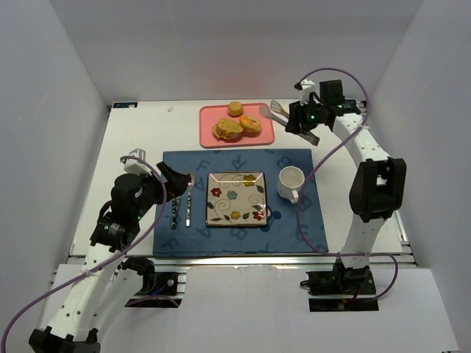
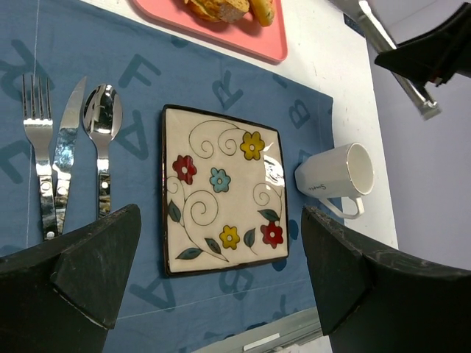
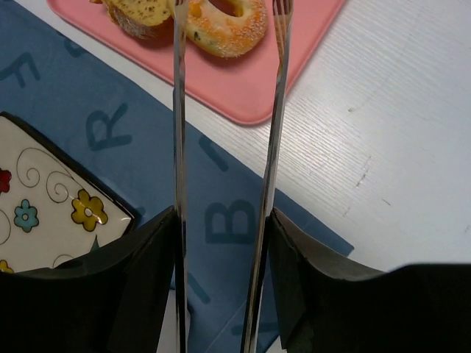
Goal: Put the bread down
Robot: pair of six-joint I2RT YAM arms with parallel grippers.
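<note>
The left wrist view shows the left gripper [image 2: 221,220] spread wide and holding nothing above the cutlery [image 2: 70,147] on the flowered plate's left, which the top view blurs. The bread [image 1: 235,125] lies on the pink tray [image 1: 207,118] beyond the placemat [image 1: 294,162]. The right wrist view shows the right gripper [image 3: 221,220] clasping metal tongs [image 3: 179,110], their tips parted and pointing at the seeded bagel [image 3: 221,26].

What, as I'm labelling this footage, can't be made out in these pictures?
- Tips of the thin metal tongs: cut off by the top edge in the right wrist view, so contact with the seeded ring-shaped bagel is unclear.
- The golden-brown bread pile: cropped by the top edge in the left wrist view.
- Same pile, top view: too small to count the overlapping pieces.
</note>
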